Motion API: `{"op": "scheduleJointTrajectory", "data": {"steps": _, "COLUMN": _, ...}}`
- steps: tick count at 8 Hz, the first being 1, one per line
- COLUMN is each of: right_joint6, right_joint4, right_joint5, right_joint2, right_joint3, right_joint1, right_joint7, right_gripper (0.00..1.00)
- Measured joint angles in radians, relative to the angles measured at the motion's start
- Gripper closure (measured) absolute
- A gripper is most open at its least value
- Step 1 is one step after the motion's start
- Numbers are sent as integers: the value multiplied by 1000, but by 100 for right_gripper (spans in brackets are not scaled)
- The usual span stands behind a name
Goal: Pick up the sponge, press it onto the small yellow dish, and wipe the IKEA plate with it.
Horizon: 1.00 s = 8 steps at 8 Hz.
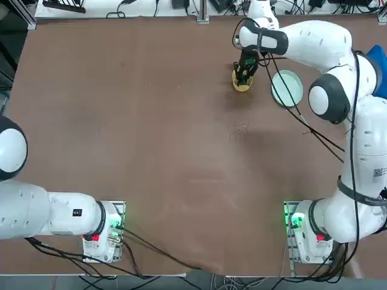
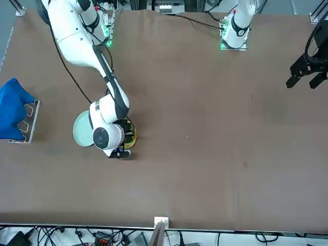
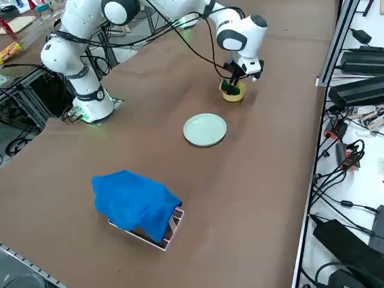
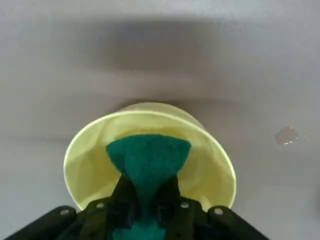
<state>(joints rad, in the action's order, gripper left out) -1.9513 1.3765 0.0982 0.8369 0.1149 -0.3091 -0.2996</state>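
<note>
My right gripper is shut on the sponge, whose dark green face bulges out ahead of the fingers. The sponge sits down inside the small yellow dish, pressed into its hollow. From overhead the gripper stands over the yellow dish a little right of the table's middle, toward the far edge. The side view shows the green sponge in the dish. The pale blue-green IKEA plate lies just right of the dish, empty; it also shows as the plate and the plate.
A blue cloth covers a small rack near the table's right edge. A few small specks lie on the brown table nearer the robot than the dish. Cables trail from the right arm over the plate.
</note>
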Motion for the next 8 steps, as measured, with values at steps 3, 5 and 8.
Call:
{"op": "scheduleJointTrajectory", "data": {"steps": 3, "right_joint6": 0, "right_joint4": -4, "right_joint5": 0, "right_joint2": 5, "right_joint3": 0, "right_joint1": 1, "right_joint7": 20, "right_gripper": 78}}
{"op": "scheduleJointTrajectory", "data": {"steps": 5, "right_joint6": 0, "right_joint4": -5, "right_joint5": 1, "right_joint2": 5, "right_joint3": 0, "right_joint1": 1, "right_joint7": 30, "right_gripper": 78}}
{"op": "scheduleJointTrajectory", "data": {"steps": 8, "right_joint6": 0, "right_joint4": -5, "right_joint5": 1, "right_joint2": 5, "right_joint3": 0, "right_joint1": 2, "right_joint7": 45, "right_gripper": 78}}
